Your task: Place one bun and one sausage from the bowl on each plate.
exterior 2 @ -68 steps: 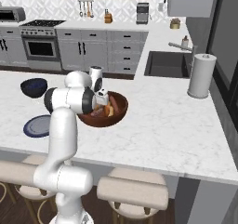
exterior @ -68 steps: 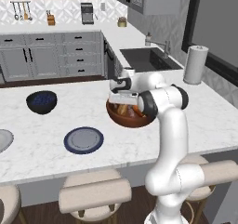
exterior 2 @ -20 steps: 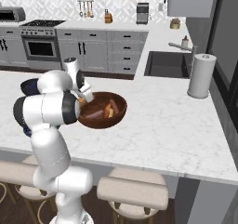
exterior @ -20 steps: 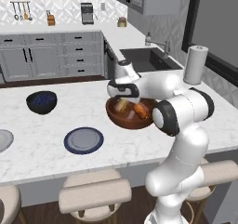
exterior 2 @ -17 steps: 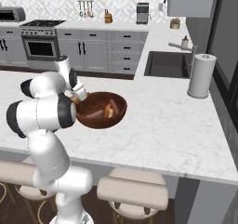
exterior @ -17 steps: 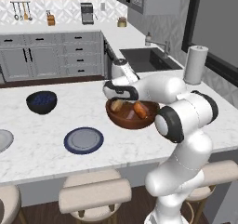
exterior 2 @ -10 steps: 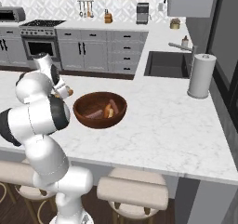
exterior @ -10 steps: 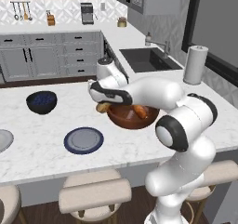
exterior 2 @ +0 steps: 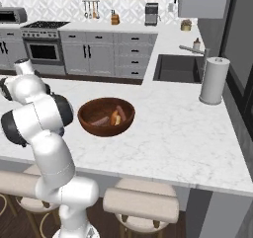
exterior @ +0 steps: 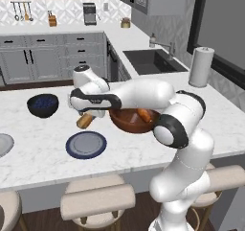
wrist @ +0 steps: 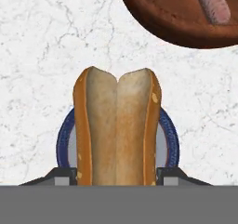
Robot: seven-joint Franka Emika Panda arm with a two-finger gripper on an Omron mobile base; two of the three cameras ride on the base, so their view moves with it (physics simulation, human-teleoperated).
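Since lifting clear of the bowl (exterior: pixel 134 121), my arm has swung left; my jaws clamp the bun (wrist: pixel 116 130) lengthwise (split side up), hovering over the blue plate (exterior: pixel 86 144) for release. Beyond, sausage (wrist: pixel 212 3) waits in the bowl.

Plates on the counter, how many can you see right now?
2. The dark blue plate lies on the counter below the bun held in the gripper. The light grey plate is cut off at the left edge of the left base view.

Glossy wooden bowl (exterior 2: pixel 106 116); veined marble counter (exterior 2: pixel 168 133); crusty bun (wrist: pixel 116 130).
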